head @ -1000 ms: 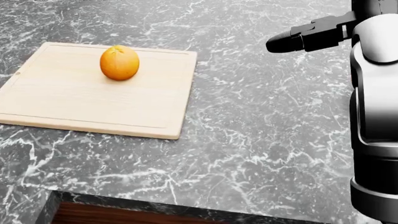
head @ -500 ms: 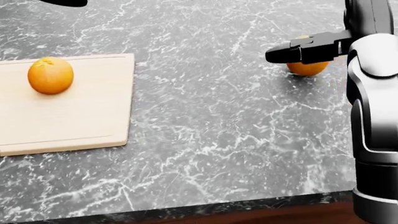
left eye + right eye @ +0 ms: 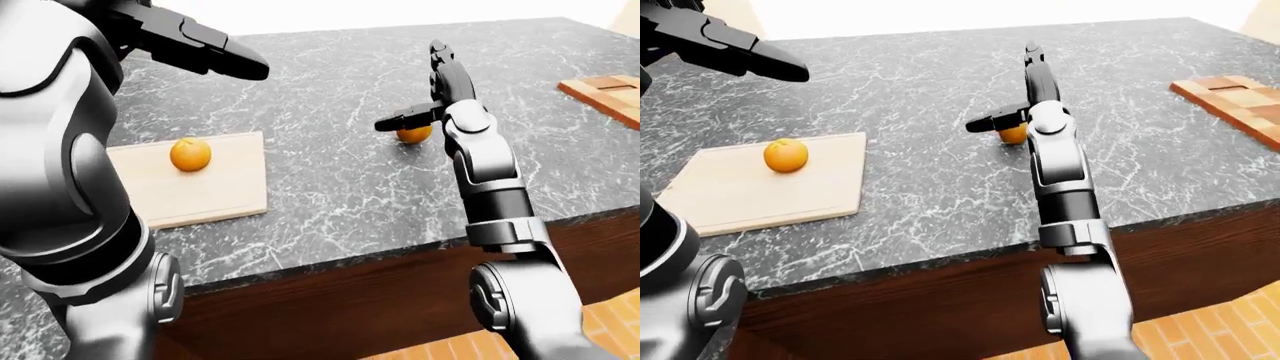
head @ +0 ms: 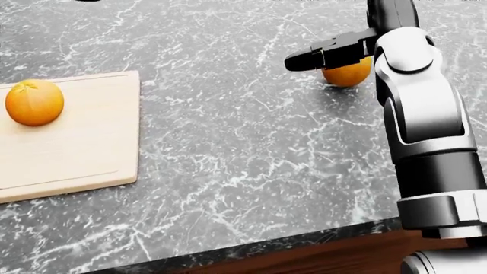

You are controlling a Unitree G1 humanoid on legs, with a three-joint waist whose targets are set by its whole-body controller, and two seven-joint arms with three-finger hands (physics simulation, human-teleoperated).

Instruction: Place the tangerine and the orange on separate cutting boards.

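Observation:
An orange (image 4: pixel 34 101) sits on a light wooden cutting board (image 4: pixel 76 148) at the left of the head view. A tangerine (image 4: pixel 347 75) lies on the dark marble counter (image 4: pixel 244 142) at the upper right. My right hand (image 3: pixel 408 85) is open right over the tangerine, one black finger (image 4: pixel 324 56) reaching left across its top, the other fingers pointing away up the view. It does not close round the fruit. My left hand (image 3: pixel 215 54) is open and empty, raised above the counter at the upper left.
A second, darker wooden cutting board (image 3: pixel 1238 101) lies on the counter at the far right of the eye views. The counter's near edge (image 4: pixel 266 245) runs along the bottom of the head view, with a wood-fronted cabinet and tiled floor below.
The camera has swung right: the board with the orange slid to the left of the picture and the tangerine came into view. My right hand now stands at the tangerine.

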